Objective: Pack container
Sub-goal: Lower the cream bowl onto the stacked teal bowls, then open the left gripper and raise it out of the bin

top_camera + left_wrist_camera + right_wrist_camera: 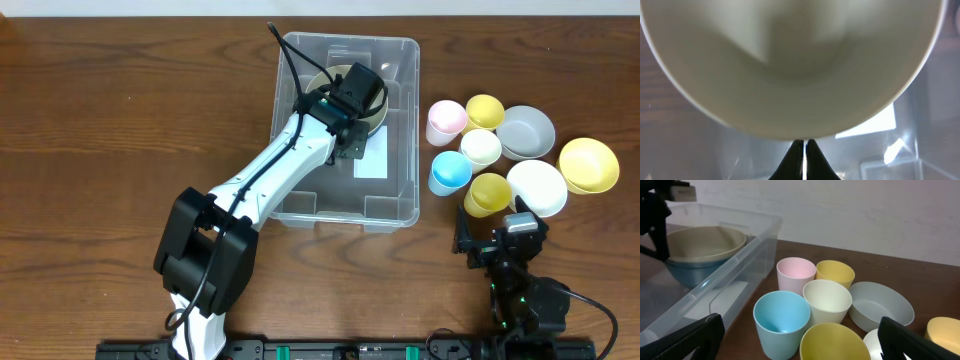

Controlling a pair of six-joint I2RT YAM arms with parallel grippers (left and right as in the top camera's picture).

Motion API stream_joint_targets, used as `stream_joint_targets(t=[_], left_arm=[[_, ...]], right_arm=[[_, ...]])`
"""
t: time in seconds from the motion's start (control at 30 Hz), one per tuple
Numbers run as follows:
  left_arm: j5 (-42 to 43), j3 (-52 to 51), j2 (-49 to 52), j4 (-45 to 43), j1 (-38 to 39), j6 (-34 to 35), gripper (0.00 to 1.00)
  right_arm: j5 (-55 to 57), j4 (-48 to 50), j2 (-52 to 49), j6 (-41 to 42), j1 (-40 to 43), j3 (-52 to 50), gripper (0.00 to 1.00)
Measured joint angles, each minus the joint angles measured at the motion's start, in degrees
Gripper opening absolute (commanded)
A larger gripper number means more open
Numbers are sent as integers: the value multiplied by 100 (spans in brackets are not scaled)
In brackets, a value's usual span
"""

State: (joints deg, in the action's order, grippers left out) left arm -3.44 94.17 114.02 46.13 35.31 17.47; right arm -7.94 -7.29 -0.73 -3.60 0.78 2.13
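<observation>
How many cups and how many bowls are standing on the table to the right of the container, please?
Cups: 5: pink cup, far yellow cup, cream cup, blue cup, near yellow cup
Bowls: 3: grey bowl, white bowl, yellow bowl
Total: 8

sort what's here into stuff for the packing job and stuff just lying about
For the job: container; beige bowl on a blue bowl inside it; left gripper at them; cups and bowls beside it, likely next.
Just there: white label on its floor; wooden table.
</observation>
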Motion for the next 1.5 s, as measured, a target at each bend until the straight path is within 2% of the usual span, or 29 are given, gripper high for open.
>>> stream_joint_targets(t=[0.3,0.8,1.07,1.3,1.5], left_arm=[[245,0,0,479,0,2,6],[354,-4,466,-197,0,-2,6],[376,-7,330,-240,0,-20,6],[385,-7,-380,192,0,-63,6],[-81,4,-986,1003,-2,-83,6]], right_arm=[[0,0,0,0,0,0,99],[0,-2,0,0,0,0,99],[0,0,0,0,0,0,99],[0,0,0,0,0,0,99],[0,2,0,0,0,0,99]])
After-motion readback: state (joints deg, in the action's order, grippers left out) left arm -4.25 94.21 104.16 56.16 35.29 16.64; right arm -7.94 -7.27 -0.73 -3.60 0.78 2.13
